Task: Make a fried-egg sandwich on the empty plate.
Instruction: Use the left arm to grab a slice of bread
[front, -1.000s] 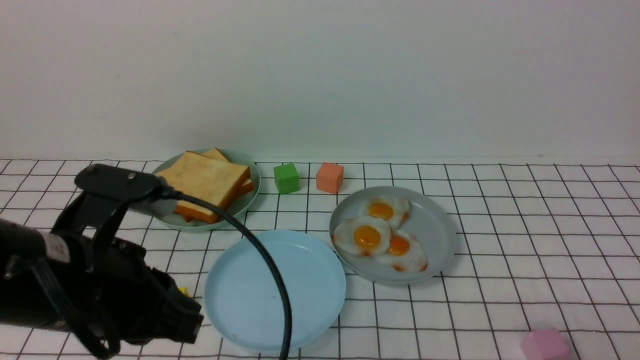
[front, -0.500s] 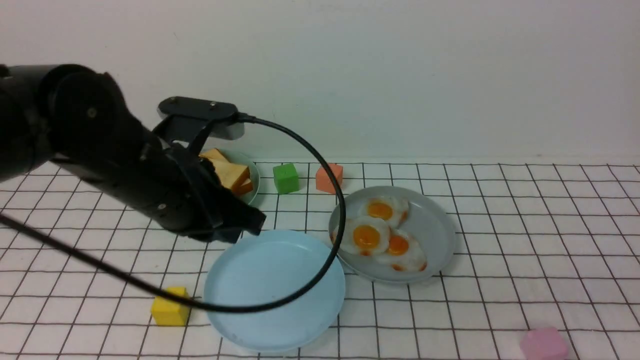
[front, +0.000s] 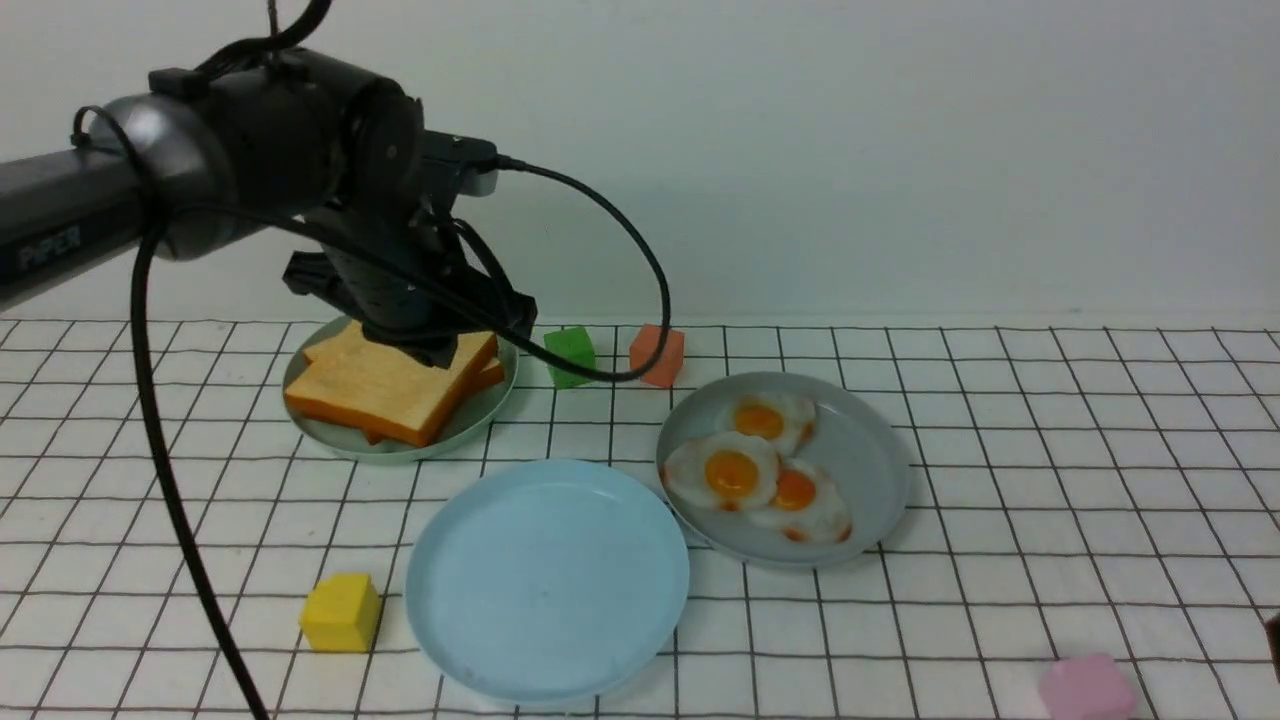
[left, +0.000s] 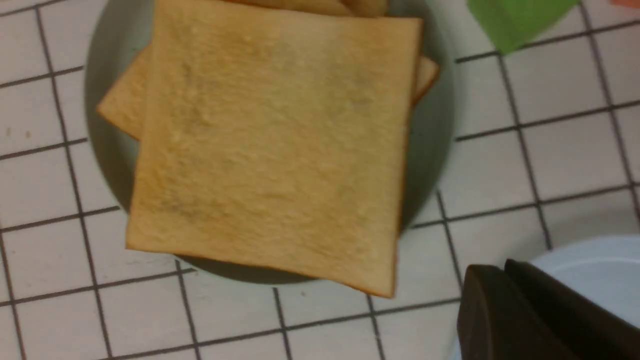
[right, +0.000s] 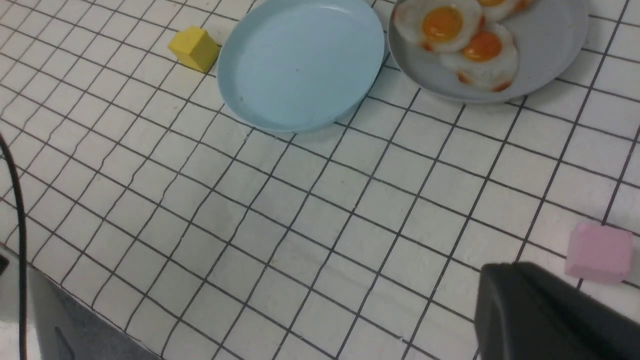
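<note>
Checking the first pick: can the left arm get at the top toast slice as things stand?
Likely yes: the left gripper hangs over that side, and nothing lies on the top toast slice.

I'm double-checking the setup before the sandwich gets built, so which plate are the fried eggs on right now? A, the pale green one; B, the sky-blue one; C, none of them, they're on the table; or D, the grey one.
D: three fried eggs lie together on the grey plate.
</note>
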